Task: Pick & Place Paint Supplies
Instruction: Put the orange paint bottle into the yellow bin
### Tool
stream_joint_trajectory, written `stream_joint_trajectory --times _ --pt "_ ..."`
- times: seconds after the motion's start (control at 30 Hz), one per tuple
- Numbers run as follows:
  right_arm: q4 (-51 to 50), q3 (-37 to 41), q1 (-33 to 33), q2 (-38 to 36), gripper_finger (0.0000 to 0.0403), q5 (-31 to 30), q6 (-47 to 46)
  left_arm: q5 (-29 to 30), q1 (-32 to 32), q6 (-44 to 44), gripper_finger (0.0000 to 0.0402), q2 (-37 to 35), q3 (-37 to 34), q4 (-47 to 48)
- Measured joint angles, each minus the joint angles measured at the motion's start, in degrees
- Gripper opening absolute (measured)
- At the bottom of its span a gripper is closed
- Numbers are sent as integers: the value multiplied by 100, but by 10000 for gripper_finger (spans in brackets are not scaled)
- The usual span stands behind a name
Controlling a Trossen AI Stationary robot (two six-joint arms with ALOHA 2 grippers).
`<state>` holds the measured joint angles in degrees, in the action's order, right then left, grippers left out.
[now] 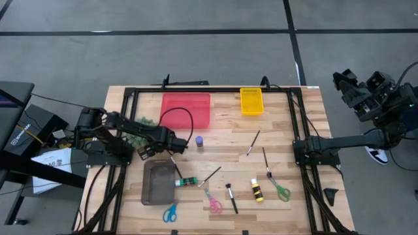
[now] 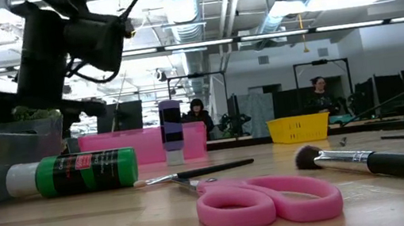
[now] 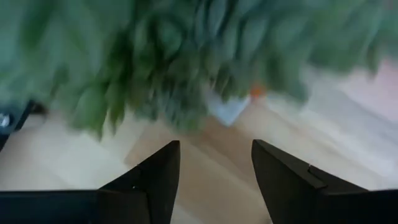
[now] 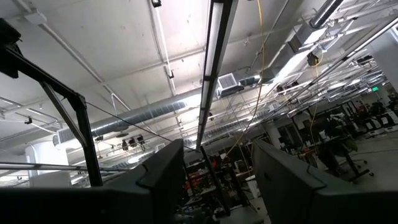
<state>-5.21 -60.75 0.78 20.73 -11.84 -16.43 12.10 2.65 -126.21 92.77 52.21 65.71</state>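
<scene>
A green paint bottle point(image 1: 186, 181) lies on its side beside a grey bin point(image 1: 159, 183). A purple bottle point(image 1: 198, 140) stands upright mid-table. A yellow-and-black bottle point(image 1: 257, 190) lies toward the near right. Thin dark brushes lie at mid-table point(image 1: 253, 142), point(image 1: 210, 175), point(image 1: 266, 162) and near the front point(image 1: 231, 198). My left gripper point(image 3: 214, 180) is open and empty, held above the table's left middle point(image 1: 171, 145), and faces a blurred fuzzy green tuft point(image 3: 186, 56). My right gripper point(image 4: 217, 180) is open and empty, raised off the table's right side, pointing at the ceiling.
A red tray point(image 1: 187, 109) and a yellow basket point(image 1: 251, 101) stand at the far edge. Blue point(image 1: 170, 212), pink point(image 1: 213, 202) and green point(image 1: 281, 190) scissors lie near the front. A black frame point(image 1: 209, 89) rims the table. People stand in the room beyond point(image 2: 198, 113).
</scene>
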Motion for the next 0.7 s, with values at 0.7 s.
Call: stream_joint_trajectory --times 0.7 --pt "2 0 0 0 186 158 -10 763 -417 1781 191 114 -2 -207"
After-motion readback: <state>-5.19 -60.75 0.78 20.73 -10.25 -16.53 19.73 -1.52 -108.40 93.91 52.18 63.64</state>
